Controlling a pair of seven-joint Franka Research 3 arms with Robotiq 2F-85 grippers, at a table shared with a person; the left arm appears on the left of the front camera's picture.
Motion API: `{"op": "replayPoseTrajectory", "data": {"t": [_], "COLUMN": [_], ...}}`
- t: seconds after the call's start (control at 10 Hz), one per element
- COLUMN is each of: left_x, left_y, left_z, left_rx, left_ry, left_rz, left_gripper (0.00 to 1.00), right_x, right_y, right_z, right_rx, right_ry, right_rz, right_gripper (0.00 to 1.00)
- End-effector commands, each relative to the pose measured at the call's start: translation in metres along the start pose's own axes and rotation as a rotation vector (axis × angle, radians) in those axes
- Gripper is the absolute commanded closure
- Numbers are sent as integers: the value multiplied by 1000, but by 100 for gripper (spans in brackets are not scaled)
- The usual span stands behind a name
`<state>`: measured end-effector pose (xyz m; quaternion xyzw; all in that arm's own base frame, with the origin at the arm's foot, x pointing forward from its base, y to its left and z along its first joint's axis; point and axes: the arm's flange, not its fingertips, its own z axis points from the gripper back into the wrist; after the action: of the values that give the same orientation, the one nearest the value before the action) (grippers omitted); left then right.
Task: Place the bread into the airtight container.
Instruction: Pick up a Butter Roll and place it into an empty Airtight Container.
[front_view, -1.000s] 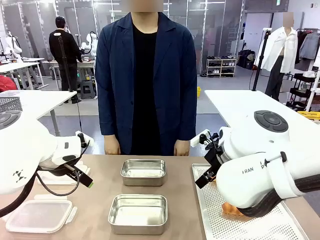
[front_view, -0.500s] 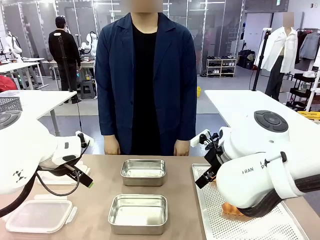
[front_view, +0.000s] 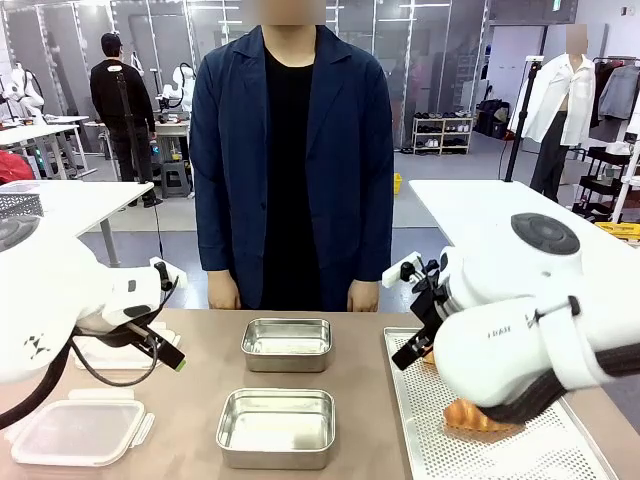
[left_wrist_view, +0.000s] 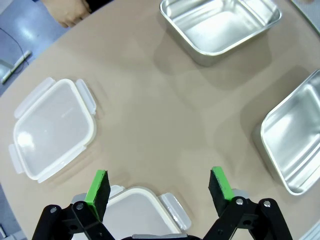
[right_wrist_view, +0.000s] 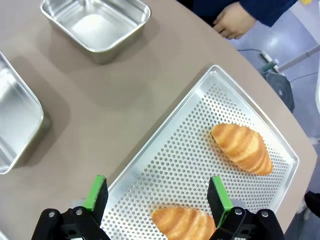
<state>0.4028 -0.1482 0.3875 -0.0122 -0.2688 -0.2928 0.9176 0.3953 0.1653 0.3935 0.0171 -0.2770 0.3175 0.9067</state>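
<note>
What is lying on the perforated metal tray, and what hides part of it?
On the tray lie a far croissant and a near croissant, apart. In the front view the right arm covers much of both.

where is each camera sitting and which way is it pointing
Front view: fixed between the arms, facing across the table at the standing person; left arm and right arm frame it.
Left wrist view: on the left wrist, looking down past the open left gripper at plastic lids.
Right wrist view: on the right wrist, looking down past the open right gripper at the tray with two croissants.
Shared: both wrist views catch the two steel containers.
</note>
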Motion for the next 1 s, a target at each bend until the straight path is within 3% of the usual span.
{"op": "replayPoseTrajectory", "data": {"t": [0.0,0.2,0.4,0.7,0.9], "left_x": [24,49,64,45,14], "left_y": [21,39,58,61,50], "left_z": [61,152,259,389,440], "left_rx": [-116,-138,-194,-194,-139], "left_ry": [44,35,-11,-51,-97], "left_rz": [45,38,47,-54,-63], "left_gripper": [0,0,0,0,0], "right_x": [26,51,53,20,-16], "right_y": [-27,-57,-78,-102,-101], "right_z": [65,145,230,330,381], "right_rx": [58,80,118,131,89], "right_ry": [27,43,67,90,55], "right_rz": [-13,-14,38,92,110], "right_gripper": [0,0,0,0,0]}}
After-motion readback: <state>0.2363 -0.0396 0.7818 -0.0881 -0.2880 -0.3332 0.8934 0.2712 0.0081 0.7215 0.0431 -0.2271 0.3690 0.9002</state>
